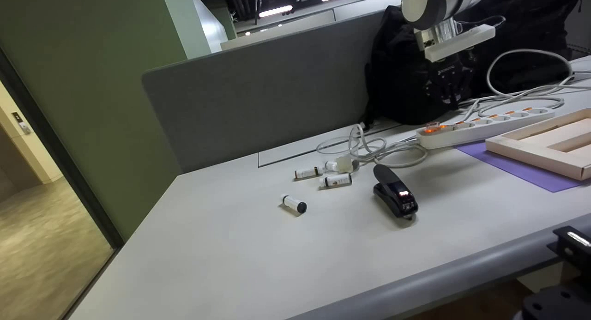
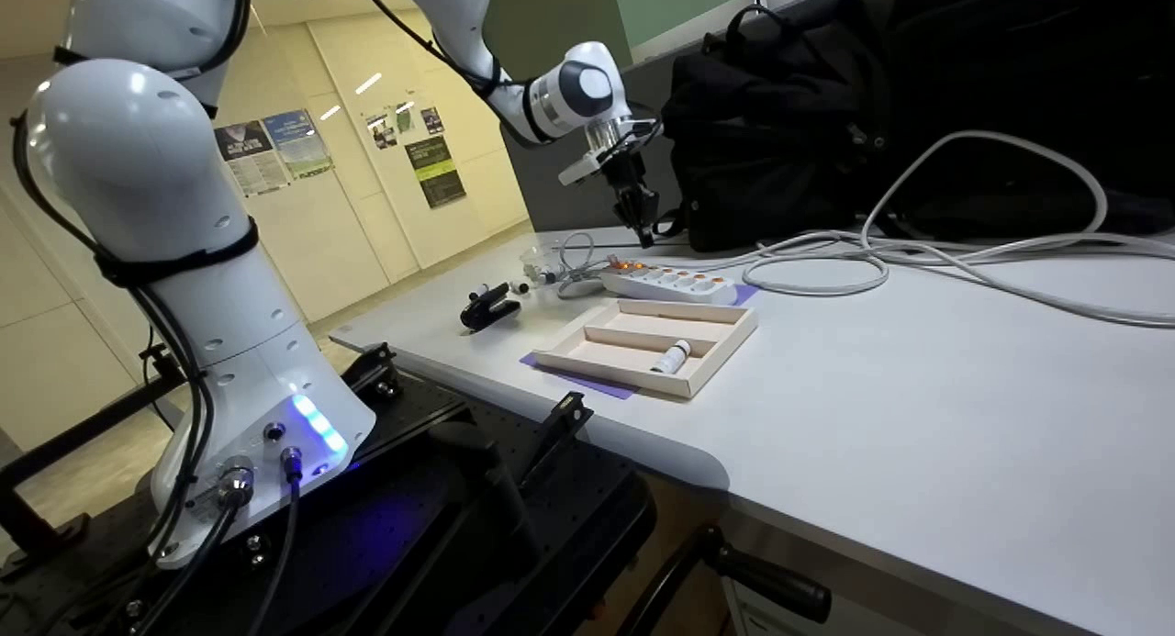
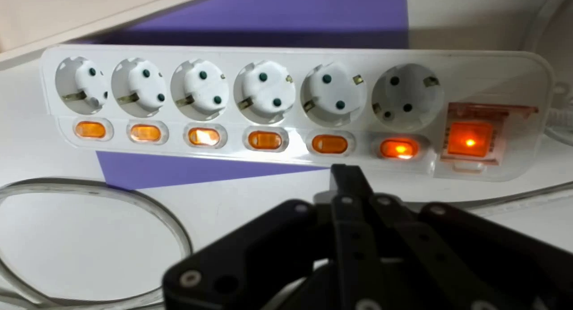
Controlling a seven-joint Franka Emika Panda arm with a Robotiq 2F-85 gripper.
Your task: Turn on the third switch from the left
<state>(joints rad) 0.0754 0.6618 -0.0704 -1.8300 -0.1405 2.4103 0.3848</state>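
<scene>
A white power strip lies on the table with a row of sockets and small orange switches. It shows in both exterior views. In the wrist view the square main switch at the right end glows, as does the small switch beside it. The adjacent small switch looks unlit. Another small switch has a bright glint, perhaps a reflection. The main switch is at the strip's left end in both exterior views. My gripper is shut and empty, apart from the strip, above its backpack side.
A wooden tray holding a small bottle lies beside the strip on a purple sheet. Cables and black backpacks are behind. A black stapler-like object and several small bottles lie on the table.
</scene>
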